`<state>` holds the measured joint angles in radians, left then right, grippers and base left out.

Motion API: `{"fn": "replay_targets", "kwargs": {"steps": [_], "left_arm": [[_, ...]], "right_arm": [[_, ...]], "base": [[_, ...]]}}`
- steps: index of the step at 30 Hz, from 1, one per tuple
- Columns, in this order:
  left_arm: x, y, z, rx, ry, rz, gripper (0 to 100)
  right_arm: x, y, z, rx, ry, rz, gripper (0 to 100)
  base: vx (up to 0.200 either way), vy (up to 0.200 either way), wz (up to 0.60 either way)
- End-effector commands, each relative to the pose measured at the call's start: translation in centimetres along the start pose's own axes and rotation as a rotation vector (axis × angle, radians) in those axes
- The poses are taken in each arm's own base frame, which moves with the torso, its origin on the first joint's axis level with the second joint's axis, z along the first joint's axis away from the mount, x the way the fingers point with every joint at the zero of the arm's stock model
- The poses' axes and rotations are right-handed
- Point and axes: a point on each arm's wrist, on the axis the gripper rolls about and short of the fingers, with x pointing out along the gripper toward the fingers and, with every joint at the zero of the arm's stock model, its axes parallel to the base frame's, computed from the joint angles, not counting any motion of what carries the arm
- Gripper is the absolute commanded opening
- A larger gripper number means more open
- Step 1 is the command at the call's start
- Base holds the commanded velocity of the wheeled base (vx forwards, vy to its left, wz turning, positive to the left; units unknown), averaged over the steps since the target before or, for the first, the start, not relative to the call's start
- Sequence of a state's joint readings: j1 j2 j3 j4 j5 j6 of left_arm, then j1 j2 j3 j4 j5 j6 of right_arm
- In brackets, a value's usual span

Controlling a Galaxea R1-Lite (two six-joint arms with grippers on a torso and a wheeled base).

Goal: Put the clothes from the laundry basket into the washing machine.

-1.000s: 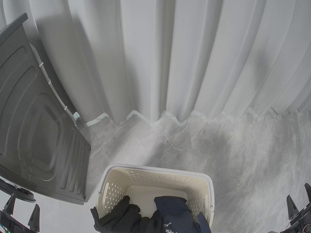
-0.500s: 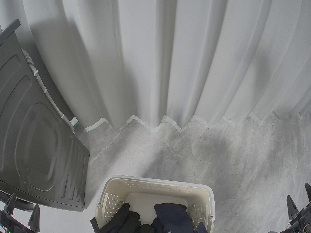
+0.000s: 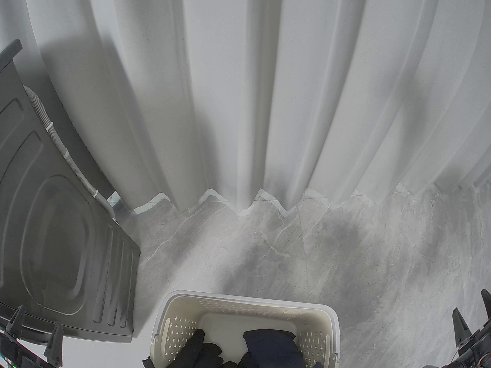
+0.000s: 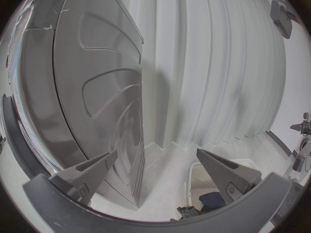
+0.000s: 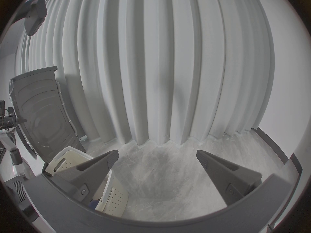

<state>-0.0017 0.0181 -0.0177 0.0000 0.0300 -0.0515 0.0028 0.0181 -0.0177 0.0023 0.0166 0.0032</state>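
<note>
Left end effector [image 4: 156, 152] and right end effector [image 5: 157, 152] are spread wide, both empty. I count one laundry basket [image 3: 245, 301], perhaps two clothes [image 3: 271, 344], and one washing machine [image 3: 51, 231].

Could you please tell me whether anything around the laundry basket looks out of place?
One small thing: a black garment hangs over the rim of the laundry basket on the side nearer the washing machine, instead of lying inside like the navy garment. Otherwise nothing looks spilled or damaged.
</note>
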Motion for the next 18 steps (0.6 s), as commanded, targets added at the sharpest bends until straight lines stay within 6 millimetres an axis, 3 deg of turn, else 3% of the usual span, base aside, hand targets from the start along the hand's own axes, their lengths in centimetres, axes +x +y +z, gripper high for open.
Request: {"fn": "replay_targets", "kwargs": {"steps": [1, 18], "left_arm": [[0.04, 0.03, -0.52, 0.0, 0.006, 0.0, 100], [0.04, 0.03, -0.52, 0.0, 0.006, 0.001, 100]], "right_arm": [[0.03, 0.0, -0.53, 0.0, 0.005, 0.001, 100], [0.03, 0.0, -0.53, 0.001, 0.005, 0.001, 100]], "base": [[0.0, 0.0, 0.0], [0.0, 0.0, 0.0]]}}
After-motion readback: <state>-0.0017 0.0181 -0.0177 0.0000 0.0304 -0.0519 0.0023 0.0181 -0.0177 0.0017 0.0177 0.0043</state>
